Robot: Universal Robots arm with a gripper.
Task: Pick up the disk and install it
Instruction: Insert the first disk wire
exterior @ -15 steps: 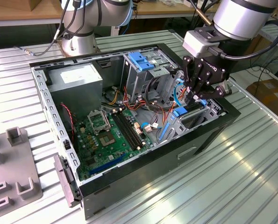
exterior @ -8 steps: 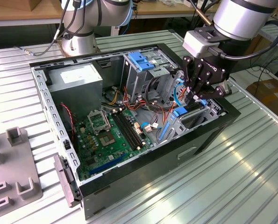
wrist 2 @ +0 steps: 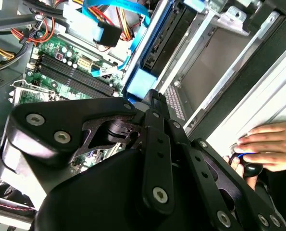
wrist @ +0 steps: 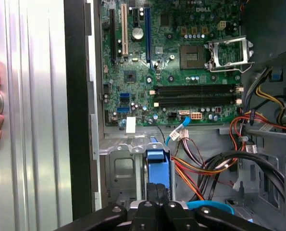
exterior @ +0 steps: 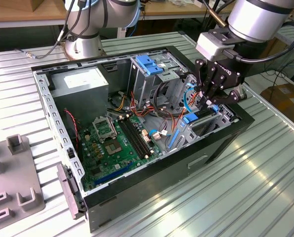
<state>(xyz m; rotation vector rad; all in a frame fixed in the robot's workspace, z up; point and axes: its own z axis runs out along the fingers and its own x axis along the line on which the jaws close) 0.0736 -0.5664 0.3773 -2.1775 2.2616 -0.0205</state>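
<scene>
At the motherboard's [exterior: 112, 143] three o'clock in the exterior view, the jaws are shut, empty, against the blue-bracketed disk [wrist: 157, 161] inside the computer case [exterior: 221, 143].

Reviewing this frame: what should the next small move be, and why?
Probably a gentle press straight into the bay. The gripper sits at the blue bracket edge of the disk, which stands in the drive bay; whether it is fully seated cannot be told.

The exterior view looks down from high up and a little way off at the whole open computer case [exterior: 151, 197] on the table [exterior: 255, 182], while both wrist views ride close above it, looking past the gripper [wrist: 157, 195] [wrist 2: 152, 96], and all three share the green board [exterior: 109, 148] [wrist 2: 73, 60] [wrist: 181, 62].
</scene>
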